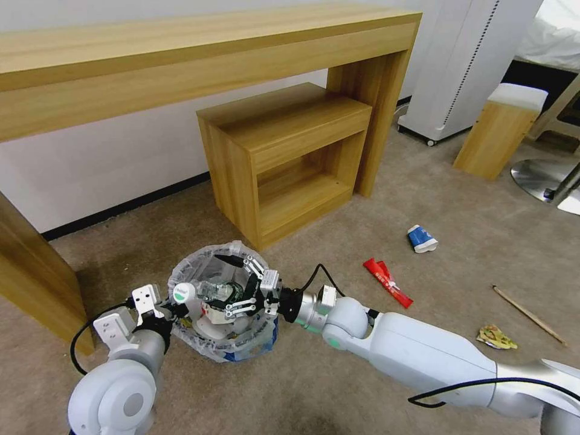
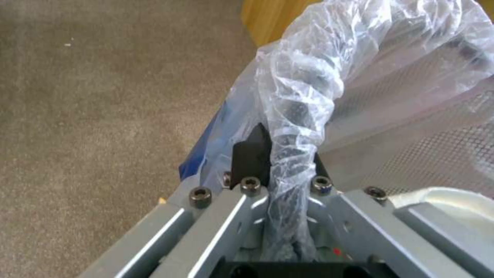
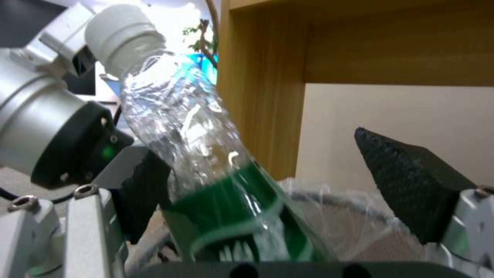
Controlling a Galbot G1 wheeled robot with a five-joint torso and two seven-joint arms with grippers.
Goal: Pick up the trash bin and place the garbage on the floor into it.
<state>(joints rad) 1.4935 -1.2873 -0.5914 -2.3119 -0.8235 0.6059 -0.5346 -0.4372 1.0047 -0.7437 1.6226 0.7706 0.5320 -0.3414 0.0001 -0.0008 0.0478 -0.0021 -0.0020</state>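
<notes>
The trash bin [image 1: 200, 260], lined with a crinkly white bag, is low over the beige carpet floor [image 1: 338, 241] in front of me. My left gripper [image 1: 171, 310] is shut on its bagged rim [image 2: 303, 88], one black pad [image 2: 251, 156] pressing the plastic. My right gripper [image 1: 237, 291] hovers over the bin mouth, open. A clear bottle [image 3: 195, 146] with a white cap and green label leans against one of its fingers [image 3: 406, 181], tilted into the bin [image 3: 334, 197]. Garbage lies to the right: a blue-white cup [image 1: 422, 238], a red wrapper [image 1: 387, 281], a wooden stick [image 1: 529, 314] and a yellow wrapper [image 1: 495, 337].
A long wooden desk [image 1: 181, 54] runs along the wall, with a low wooden shelf unit [image 1: 284, 163] under it just behind the bin. A white appliance [image 1: 459, 66], a cushioned wooden stool [image 1: 498, 130] and a chrome chair base [image 1: 544, 178] stand at the back right.
</notes>
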